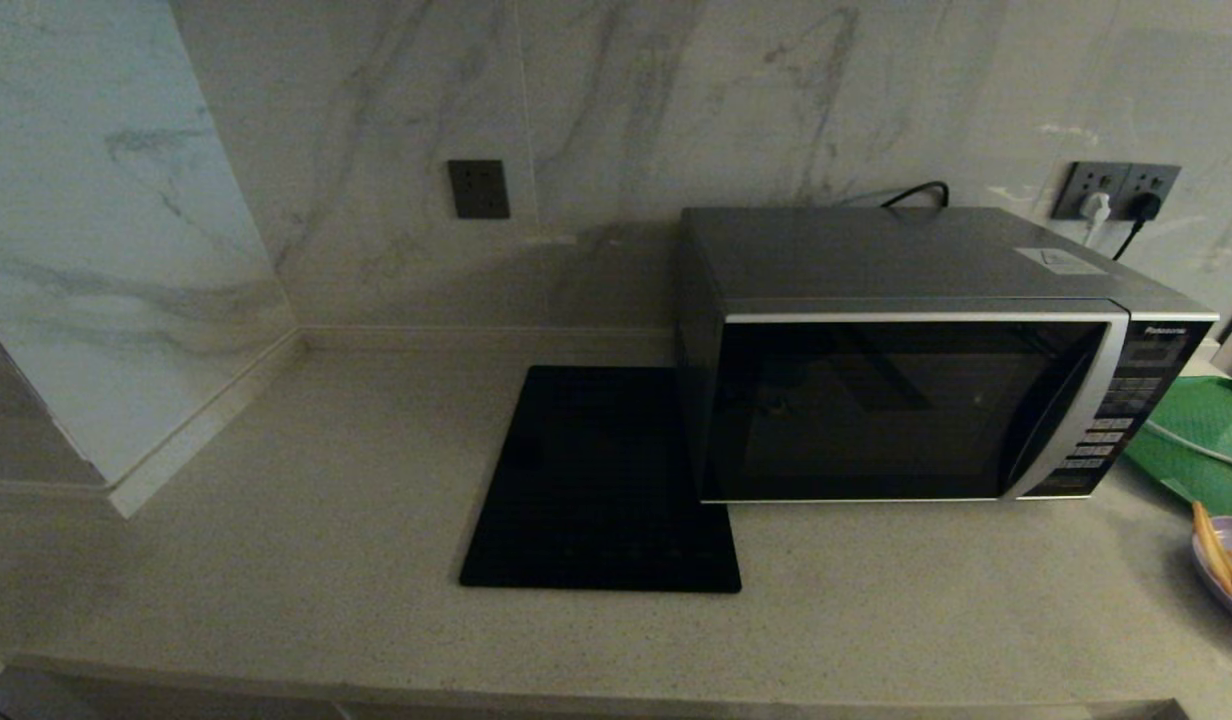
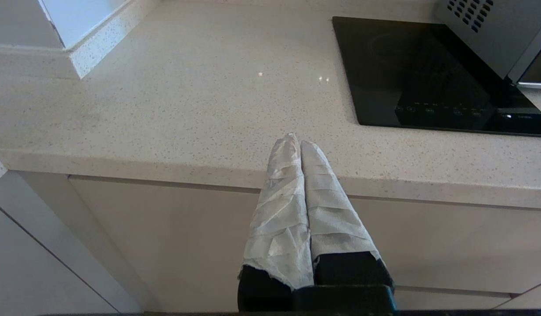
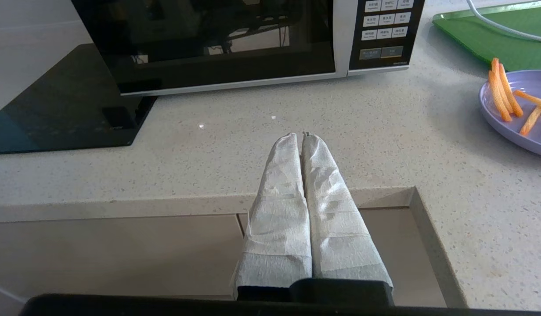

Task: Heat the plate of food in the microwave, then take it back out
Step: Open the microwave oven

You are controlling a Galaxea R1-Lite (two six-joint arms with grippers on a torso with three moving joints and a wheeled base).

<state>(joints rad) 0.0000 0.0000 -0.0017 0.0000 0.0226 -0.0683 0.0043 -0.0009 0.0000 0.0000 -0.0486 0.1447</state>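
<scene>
The silver-grey microwave (image 1: pixel 916 400) stands on the counter right of centre, its dark glass door closed; its front also shows in the right wrist view as the microwave (image 3: pixel 235 39). The lilac plate of food (image 1: pixel 1231 565) with orange fries sits on the counter at the far right edge, and appears as the plate of food (image 3: pixel 523 107) in the right wrist view. Neither arm shows in the head view. My left gripper (image 2: pixel 297 141) is shut and empty, hanging before the counter's front edge. My right gripper (image 3: pixel 300 137) is shut and empty, near the counter edge in front of the microwave.
A flat black glass cooktop (image 1: pixel 601 480) lies left of the microwave. A green tray (image 1: pixel 1201 440) with a white cable across it sits behind the plate. Wall sockets (image 1: pixel 1116 190) with plugs are behind the microwave. A marble wall block (image 1: pixel 116 250) juts out at the left.
</scene>
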